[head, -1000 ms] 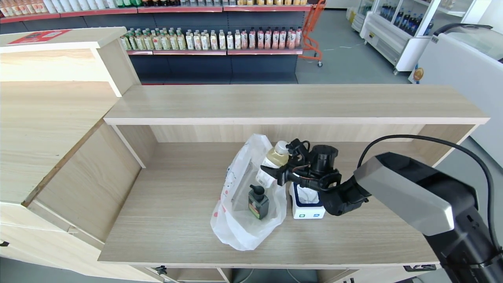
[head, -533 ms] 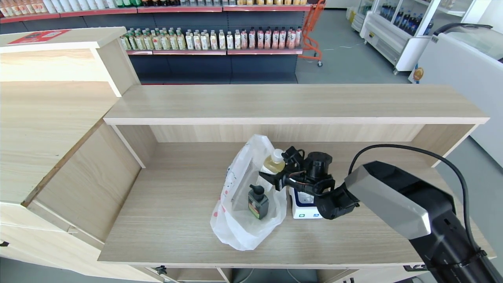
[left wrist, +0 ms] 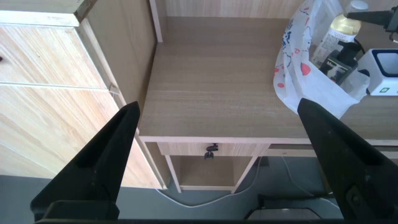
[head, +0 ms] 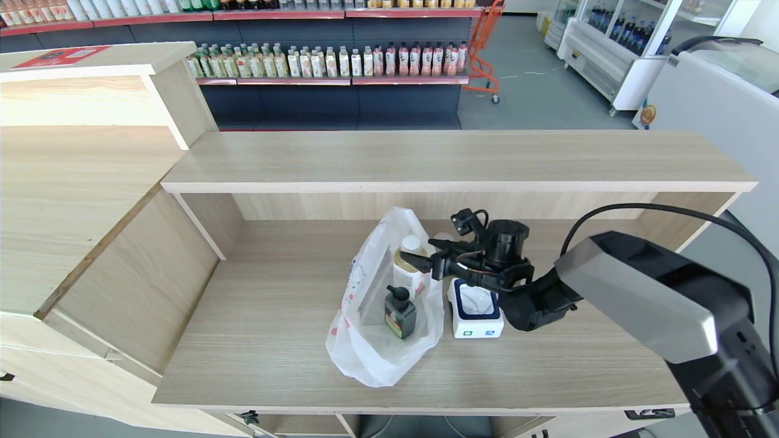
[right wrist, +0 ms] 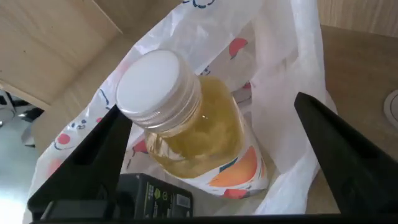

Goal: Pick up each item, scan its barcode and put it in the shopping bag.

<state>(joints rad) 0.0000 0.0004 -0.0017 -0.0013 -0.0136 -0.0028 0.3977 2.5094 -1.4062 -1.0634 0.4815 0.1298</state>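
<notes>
A white shopping bag (head: 371, 328) with red prints stands open at the middle of the counter. Inside it are a black pump bottle (head: 400, 313) and a yellow drink bottle (head: 406, 261) with a white cap, standing upright. My right gripper (head: 426, 258) hovers at the bag's mouth, open, its fingers spread either side of the drink bottle (right wrist: 186, 118) without touching it. The black bottle (right wrist: 155, 196) lies just below. My left gripper (left wrist: 217, 112) hangs open off the counter's front edge, far from the bag (left wrist: 298, 87), nothing between its fingers.
A white and blue scanner box (head: 476, 310) sits right beside the bag, under my right wrist. A raised wooden ledge (head: 456, 161) runs along the back and a side wall (head: 140, 280) closes the left. Bare countertop (head: 255, 316) lies left of the bag.
My right gripper held the drink bottle at the bag, then opened and let it go. The bottle now stands in the bag and the arm has drawn back slightly.
</notes>
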